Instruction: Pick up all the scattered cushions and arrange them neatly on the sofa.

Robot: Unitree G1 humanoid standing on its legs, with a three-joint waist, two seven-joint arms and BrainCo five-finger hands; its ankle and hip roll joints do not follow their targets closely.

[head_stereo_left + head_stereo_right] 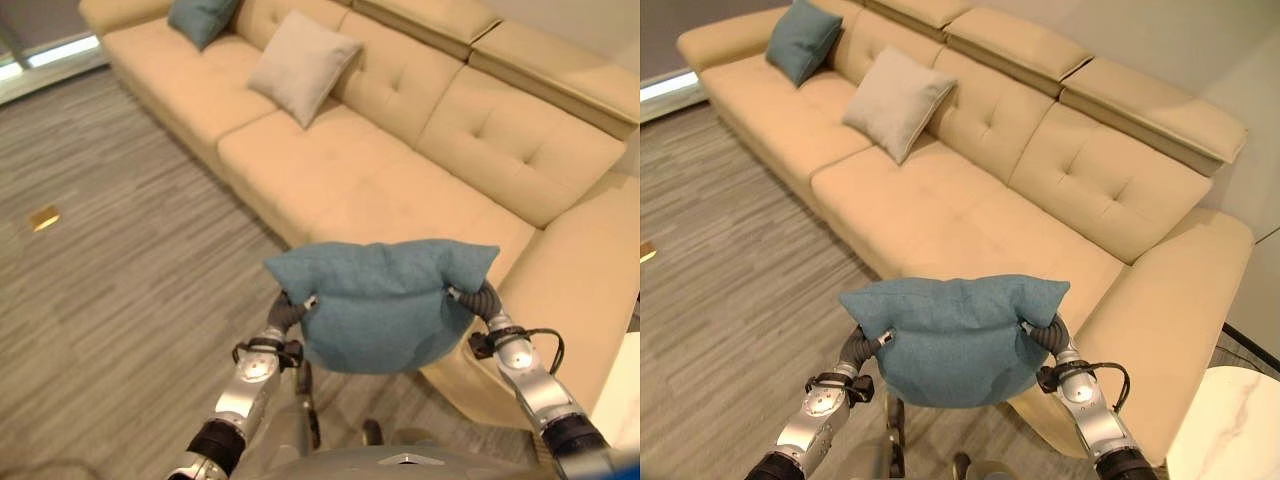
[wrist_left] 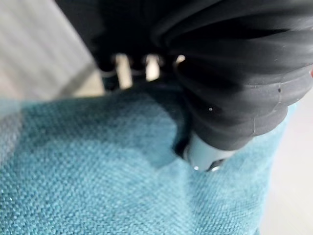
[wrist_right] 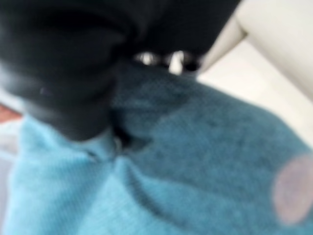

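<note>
I hold a teal cushion (image 1: 380, 310) up in front of me, between both hands, over the floor just before the sofa (image 1: 400, 190). My left hand (image 1: 288, 312) grips its left side and my right hand (image 1: 482, 300) its right side; the cloth bunches into ears above each grip. In the left wrist view the thumb (image 2: 205, 154) digs into the teal weave (image 2: 98, 186). In the right wrist view my right hand (image 3: 63, 63) pinches a fold of the cushion (image 3: 195, 161). A beige cushion (image 1: 303, 65) and a second teal cushion (image 1: 200, 18) lean on the sofa's back.
The long tan sofa's right seat (image 1: 1040, 260) and armrest (image 1: 1180, 300) lie right behind the held cushion. A white marble table top (image 1: 1230, 430) stands at the lower right. A small yellow thing (image 1: 43, 217) lies on the grey wood floor to the left.
</note>
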